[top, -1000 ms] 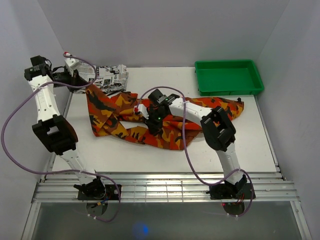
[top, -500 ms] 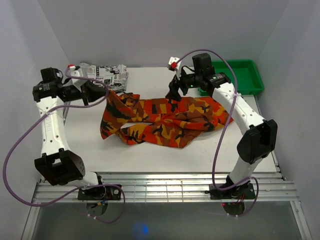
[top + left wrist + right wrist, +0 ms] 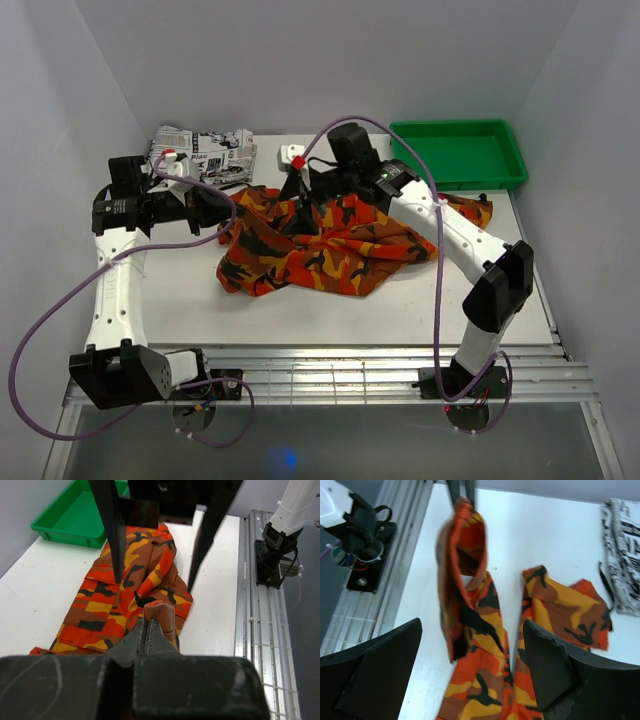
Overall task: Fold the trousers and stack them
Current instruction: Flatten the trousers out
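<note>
The camouflage trousers (image 3: 335, 245) lie bunched across the middle of the table. My left gripper (image 3: 222, 207) is shut on a fold at their left end and lifts it off the table. In the left wrist view its closed tips (image 3: 148, 625) pinch that orange cloth, with the trousers (image 3: 115, 600) stretched out beyond. My right gripper (image 3: 300, 200) hovers open high above the trousers' back left part. In the right wrist view its gripper (image 3: 470, 670) has wide-apart fingers (image 3: 380, 665) with nothing between them, the trousers (image 3: 485, 650) below, and a raised fold hanging from the left gripper's tips (image 3: 461, 492).
A folded black-and-white newspaper-print garment (image 3: 205, 150) lies at the back left corner, just behind the left gripper. A green tray (image 3: 458, 152) stands at the back right. The metal rail (image 3: 320, 370) runs along the near table edge.
The right gripper opened, let go of the trousers and rose high above the table. The left gripper carried its end of the trousers rightward, bunching the cloth toward the middle.
</note>
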You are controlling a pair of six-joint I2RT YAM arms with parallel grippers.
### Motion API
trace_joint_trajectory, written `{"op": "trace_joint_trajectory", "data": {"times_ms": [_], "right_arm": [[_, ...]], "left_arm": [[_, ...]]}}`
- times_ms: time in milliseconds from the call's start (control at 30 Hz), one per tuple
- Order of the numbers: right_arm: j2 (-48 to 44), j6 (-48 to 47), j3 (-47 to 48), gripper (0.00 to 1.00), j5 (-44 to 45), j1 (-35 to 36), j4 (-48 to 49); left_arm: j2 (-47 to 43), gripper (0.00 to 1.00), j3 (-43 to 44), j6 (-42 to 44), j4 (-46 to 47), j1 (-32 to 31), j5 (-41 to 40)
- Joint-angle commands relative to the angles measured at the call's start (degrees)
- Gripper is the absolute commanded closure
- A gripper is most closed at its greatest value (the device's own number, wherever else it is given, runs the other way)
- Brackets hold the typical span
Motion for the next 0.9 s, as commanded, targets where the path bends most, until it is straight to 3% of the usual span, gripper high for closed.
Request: {"op": "trace_joint_trajectory", "data": {"times_ms": [0, 133, 200, 233, 267, 300, 333, 367, 400, 467, 500, 533, 567, 633, 700, 800, 867], "right_arm": [[0.1, -2.5, 0.2, 0.13, -0.9, 4.1, 1.3], [2.1, -2.3, 2.4, 0.13, -0.6, 7.3, -0.4], [3.9, 0.1, 3.4, 0.20, -0.7, 8.9, -0.8], [4.6, 1.3, 3.9, 0.30, -0.9, 9.3, -0.8], [5.3, 2.8, 5.2, 0.60, -1.7, 9.8, -0.7], [6.8, 4.8, 5.9, 0.79, -1.9, 9.8, -0.5], [7.3, 9.7, 6.4, 0.92, -1.5, 9.8, 0.4], [7.8, 12.0, 7.0, 0.92, 0.3, 9.3, 0.8], [7.9, 14.7, 6.5, 0.92, 0.8, 8.9, 1.7], [6.6, 25.1, 3.8, 0.92, 4.4, 6.8, 7.5], [5.0, 29.2, 0.4, 0.92, 5.2, 5.8, 9.8], [4.2, 33.3, -1.0, 0.92, 6.2, 4.7, 11.8], [3.6, 42.1, -2.1, 0.92, 8.4, 2.2, 14.5], [1.4, 51.0, -5.9, 0.92, 12.4, -0.6, 15.5], [-0.7, 66.0, -11.1, 0.92, 13.6, -5.2, 18.6], [-1.5, 84.4, -15.5, 0.92, 12.4, -10.1, 23.8], [-0.9, 85.5, -13.9, 0.92, 14.8, -10.3, 21.8]], "left_arm": [[0.2, 1.00, -0.3, -3.2, 1.9, -0.7, 22.1], [0.5, 1.00, 0.0, -2.9, 2.2, -0.8, 21.3], [1.4, 1.00, 0.4, -2.3, 2.3, -1.0, 19.8], [1.8, 1.00, 0.9, -2.2, 2.3, -1.0, 19.1], [2.2, 1.00, 1.3, -2.1, 2.2, -1.1, 18.3], [2.9, 0.95, 1.6, -2.0, 2.2, -1.0, 17.1], [3.1, 0.74, 2.2, -1.7, 2.1, -1.1, 14.0], [3.4, 0.60, 3.3, -1.4, 2.2, -1.0, 12.1], [3.4, 0.36, 3.9, -1.6, 2.7, -1.1, 9.8], [2.6, 0.19, 3.8, -7.2, 10.0, -1.0, 1.9], [1.6, 0.18, 2.3, -12.2, 15.5, -1.0, -2.0], [-2.3, 0.17, -0.2, -18.9, 30.8, -0.8, -6.7], [-4.7, 0.11, -5.9, -27.7, 37.7, -0.6, -16.9], [-10.8, 0.02, -9.8, -26.9, 45.2, -0.6, -22.8], [-12.8, 0.02, -10.7, -23.9, 44.7, -0.9, -22.6], [-11.7, 0.02, -7.2, -19.2, 33.6, -3.1, -21.9], [-12.2, 0.02, -8.0, -16.5, 28.7, -8.7, -25.4]]}}
